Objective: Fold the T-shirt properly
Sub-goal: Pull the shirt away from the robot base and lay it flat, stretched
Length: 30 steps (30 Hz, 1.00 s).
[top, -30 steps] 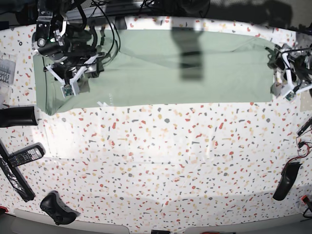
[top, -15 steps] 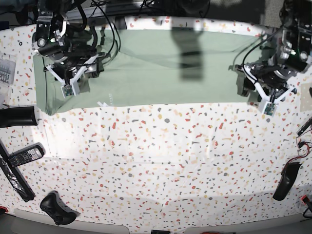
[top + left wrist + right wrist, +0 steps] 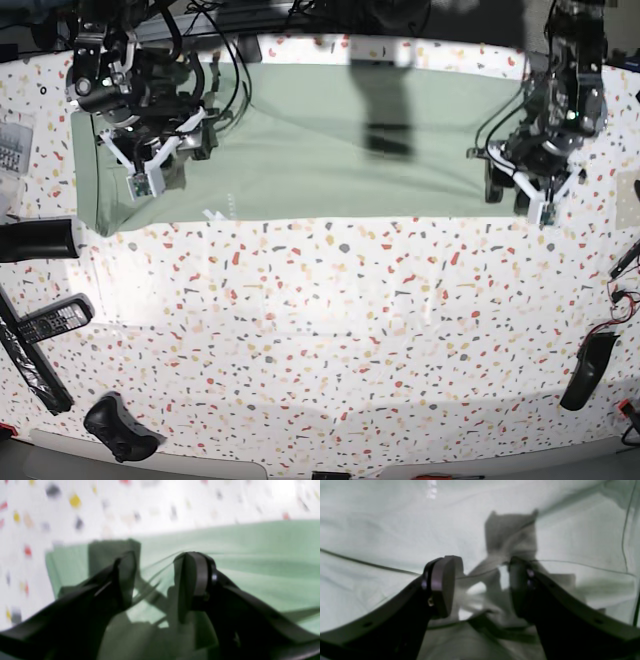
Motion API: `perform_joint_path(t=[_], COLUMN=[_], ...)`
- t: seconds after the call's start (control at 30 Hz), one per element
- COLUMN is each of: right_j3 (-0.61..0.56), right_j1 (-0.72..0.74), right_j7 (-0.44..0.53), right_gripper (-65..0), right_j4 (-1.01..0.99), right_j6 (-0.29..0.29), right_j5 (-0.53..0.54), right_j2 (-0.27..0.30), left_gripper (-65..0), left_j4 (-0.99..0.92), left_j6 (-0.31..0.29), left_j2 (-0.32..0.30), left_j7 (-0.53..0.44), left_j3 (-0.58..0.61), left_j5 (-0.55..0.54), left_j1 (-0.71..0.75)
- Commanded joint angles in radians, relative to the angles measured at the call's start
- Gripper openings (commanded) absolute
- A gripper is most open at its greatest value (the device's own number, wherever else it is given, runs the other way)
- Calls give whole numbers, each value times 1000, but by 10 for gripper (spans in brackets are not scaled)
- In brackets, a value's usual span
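The pale sage-green T-shirt lies spread flat across the far side of the table. My right gripper hovers over the shirt's left end. In the right wrist view it is open, with wrinkled shirt fabric below and nothing between the jaws. My left gripper is over the shirt's right end near its front edge. In the left wrist view it is open just above the shirt, close to a corner of the cloth. That view is blurred.
The speckled table runs toward the front. At the left are a black cylinder, a remote, a black strip and a game controller. A black object and cables lie at the right edge.
My left arm has swung in from the table's right edge onto the shirt's right end. The right arm has barely moved.
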Motion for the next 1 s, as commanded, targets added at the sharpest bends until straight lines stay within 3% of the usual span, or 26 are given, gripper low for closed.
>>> perform_joint_path(t=[0.0,0.2,0.33,0.5,0.67,0.97], right_j3=[3,3,3,3,3,3], right_j1=[5,13,76,201,275,284], right_j7=[25,72,84,87,86,66], right_gripper=[-312,-312,-312,-312,-312,-312], right_j4=[15,-2,-60,-222,-322,-321], right_j6=[-3,-3,-1,5,69,87], right_j5=[6,2,-2,-24,-42,-40], right_j2=[-2,-92,-135,-135,-136,-135], left_gripper=[-363,-363,-363,-363,-363,-363], left_j4=[-103,-274,-285,-285,-285,-285], left_j6=[34,-41,-50,-51,-51,-70], left_j2=[-7,-41,-88,-147,-181,-129], left_j7=[230,207,207,213,200,180], left_j3=[5,6,6,6,6,8], left_j5=[58,58,58,57,53,19], left_j1=[16,-98,-174,-248,-288,-366])
